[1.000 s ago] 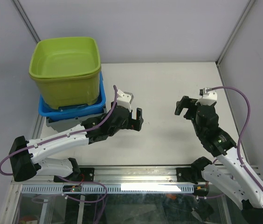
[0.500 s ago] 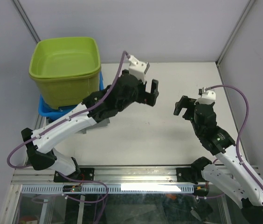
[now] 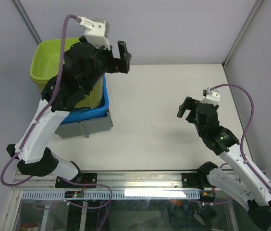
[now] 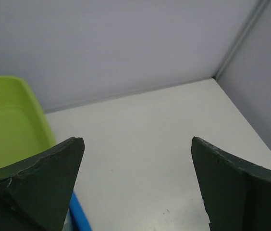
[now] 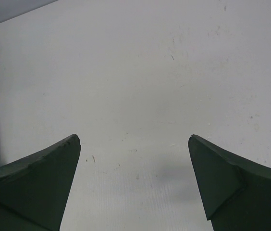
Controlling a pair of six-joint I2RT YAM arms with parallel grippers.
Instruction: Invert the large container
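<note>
1. The large green container [image 3: 44,60] stands upright, open side up, at the far-left corner of the desk [image 3: 174,86]. It is nested in a blue container [image 3: 91,112], which sits on a grey one [image 3: 92,126].
2. The left gripper [image 3: 117,59] is raised high beside the green container's right rim. Its jaws are spread wide, holding and touching nothing.
3. The right gripper [image 3: 186,109] hovers over the right half of the desk, well apart from the stack, with its jaws also wide apart and holding nothing.
</note>
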